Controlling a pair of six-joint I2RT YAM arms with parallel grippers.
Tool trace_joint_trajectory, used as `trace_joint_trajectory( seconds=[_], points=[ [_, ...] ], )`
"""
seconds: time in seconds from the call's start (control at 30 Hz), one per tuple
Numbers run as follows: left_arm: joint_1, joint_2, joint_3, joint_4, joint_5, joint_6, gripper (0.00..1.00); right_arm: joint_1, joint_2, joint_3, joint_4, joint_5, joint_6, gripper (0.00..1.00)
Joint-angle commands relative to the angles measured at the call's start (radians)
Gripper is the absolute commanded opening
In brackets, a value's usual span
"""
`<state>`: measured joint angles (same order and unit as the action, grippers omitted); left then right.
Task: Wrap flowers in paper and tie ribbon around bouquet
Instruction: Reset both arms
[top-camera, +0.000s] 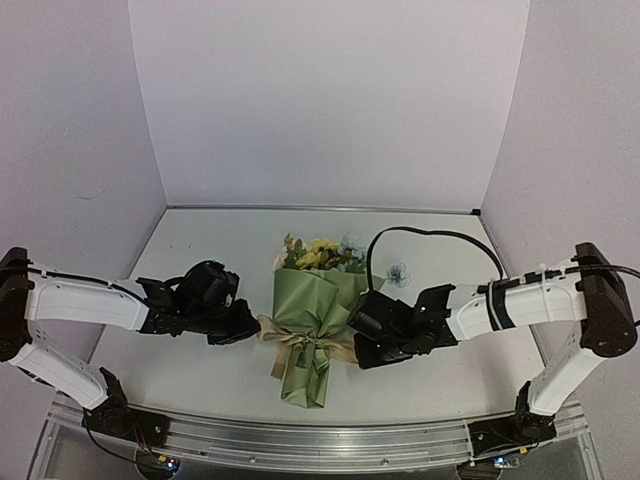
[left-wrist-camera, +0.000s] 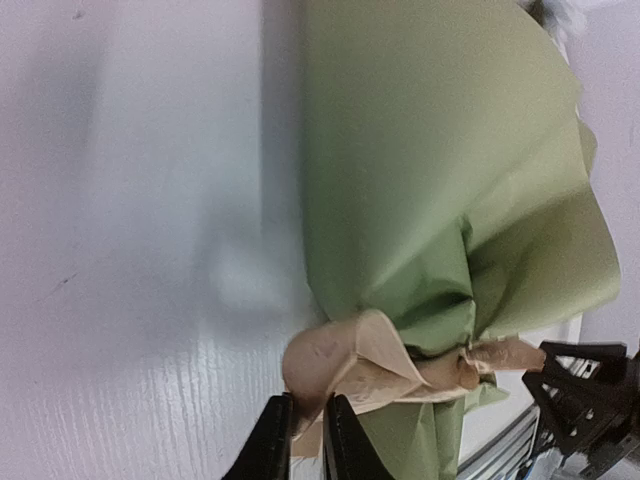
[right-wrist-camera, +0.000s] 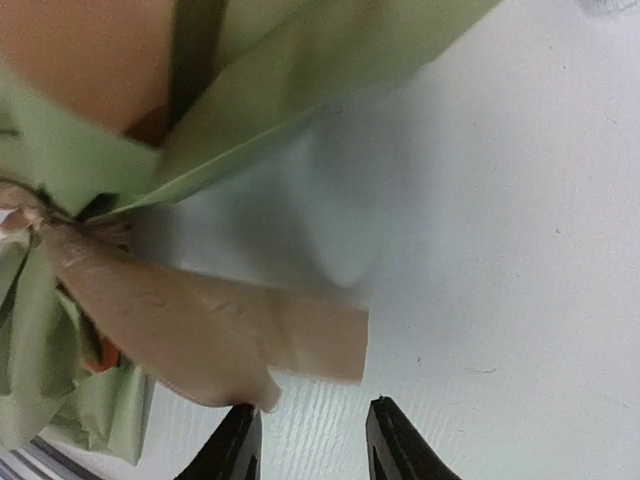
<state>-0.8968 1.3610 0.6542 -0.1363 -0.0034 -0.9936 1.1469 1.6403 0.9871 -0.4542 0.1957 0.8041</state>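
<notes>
The bouquet (top-camera: 308, 320) lies in the middle of the table (top-camera: 200, 240), between the two arms, with its narrow end toward the metal rail (top-camera: 310, 440) at the near edge. The flowers (top-camera: 318, 252) look out of the far end of the olive-green paper (top-camera: 305, 300), and one pale bloom leans to the right. The ribbon (top-camera: 305, 347) is tied around the narrow part of the cone.

The left gripper (left-wrist-camera: 308, 445) stands just beside the knot. Its jaws have only a thin gap, and a fold of ribbon (left-wrist-camera: 350, 365) reaches into it; I cannot tell if they pinch it.

The right gripper (right-wrist-camera: 315, 445) is on the other side with its jaws clearly apart and nothing between them. The flat ribbon end (right-wrist-camera: 200, 330) lies just above one finger.

A black cable (top-camera: 430, 235) arches over the table behind the right arm.
</notes>
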Motion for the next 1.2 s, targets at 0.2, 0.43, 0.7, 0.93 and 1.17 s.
trace_joint_trajectory(
  seconds=[0.2, 0.43, 0.7, 0.93, 1.17],
  points=[
    [-0.045, -0.132, 0.062, -0.118, -0.084, 0.036, 0.50, 0.014, -0.167, 0.010, -0.012, -0.019, -0.026, 0.62],
    [-0.033, -0.261, 0.060, -0.088, -0.158, 0.077, 0.94, -0.026, -0.302, 0.006, -0.007, 0.049, 0.004, 0.98],
    [0.093, -0.176, 0.230, -0.187, -0.245, 0.154, 1.00, -0.205, -0.533, -0.050, -0.006, 0.194, 0.077, 0.98],
    [0.196, -0.162, 0.345, -0.217, -0.290, 0.210, 1.00, -0.282, -0.641, -0.068, -0.011, 0.245, 0.007, 0.98],
    [0.199, -0.145, 0.405, -0.256, -0.334, 0.221, 1.00, -0.294, -0.666, -0.078, -0.027, 0.250, -0.024, 0.98]
  ],
)
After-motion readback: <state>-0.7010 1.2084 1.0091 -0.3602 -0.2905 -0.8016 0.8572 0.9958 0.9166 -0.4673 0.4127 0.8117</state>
